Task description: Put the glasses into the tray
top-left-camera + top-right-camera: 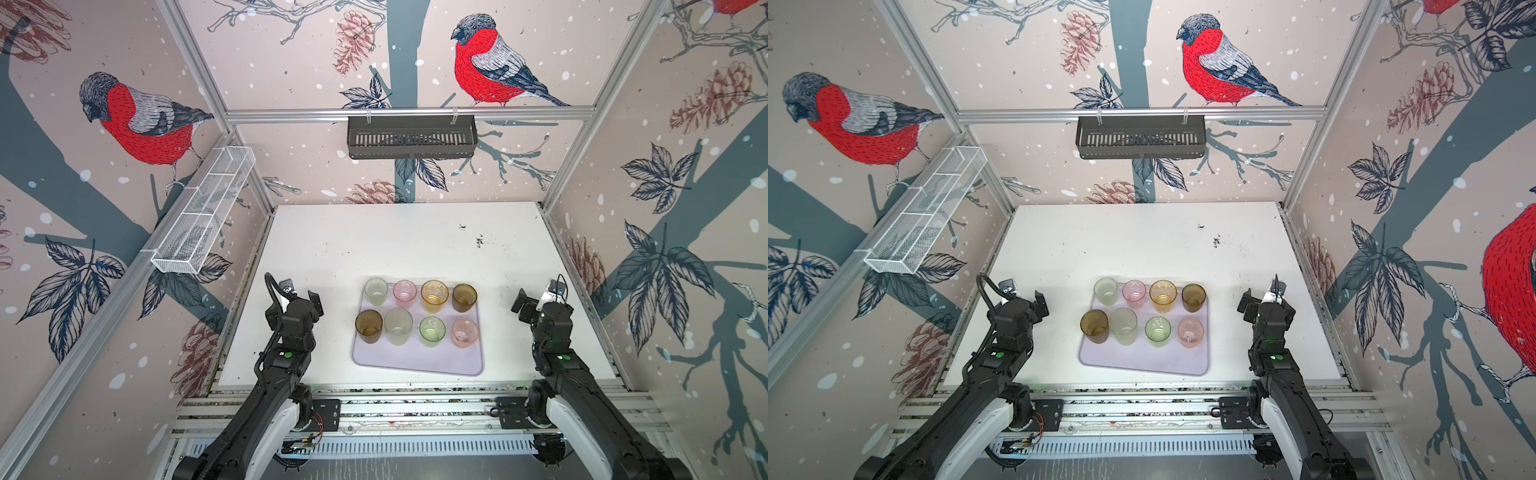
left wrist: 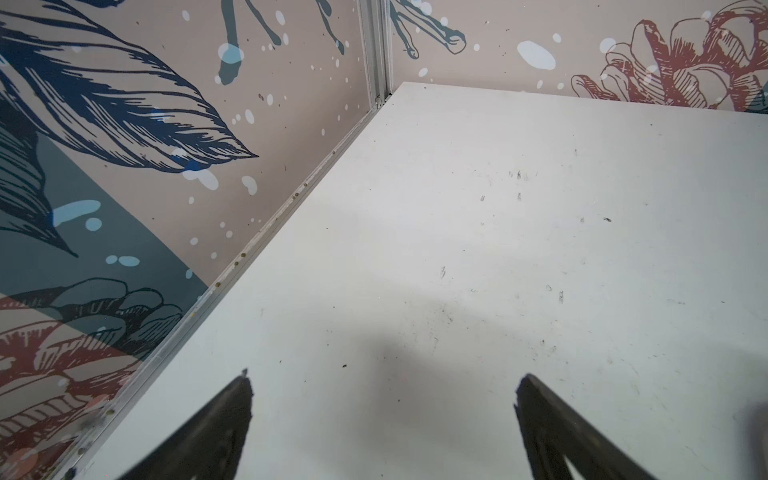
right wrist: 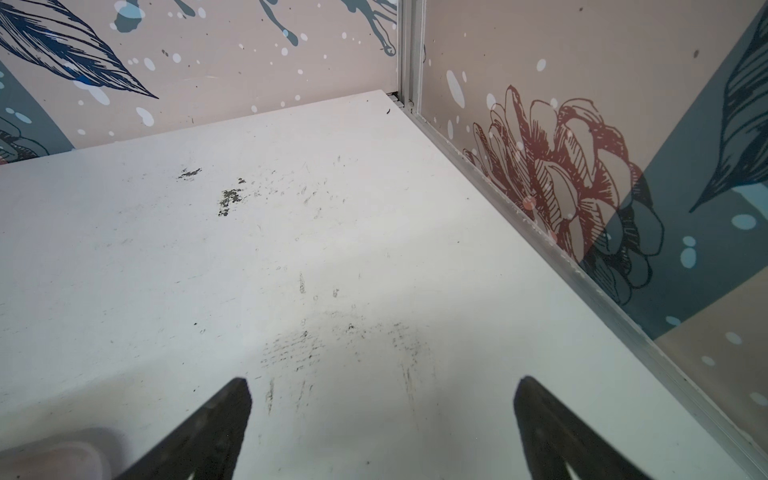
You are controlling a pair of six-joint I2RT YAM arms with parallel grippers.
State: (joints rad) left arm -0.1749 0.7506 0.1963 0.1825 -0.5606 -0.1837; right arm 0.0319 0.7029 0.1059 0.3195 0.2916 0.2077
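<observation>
On tray point(image 1: 415, 365): 8 glasses point(image 1: 398, 326), 2 rows x 4, all upright.

Lab cell — alu frame point(image 1: 291, 115) (wallpapered)

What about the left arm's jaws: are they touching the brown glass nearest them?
Apart. Both top views show white table between the left gripper and the brown glass; its jaws stand open on nothing.

We see the glasses point(image 1: 398, 326) standing in the tray point(image 1: 415, 368), two rows of four. The tray lies on the worktop point(image 1: 374, 241), between the left hand point(image 2: 382, 378) and the right hand point(image 3: 382, 380).
</observation>
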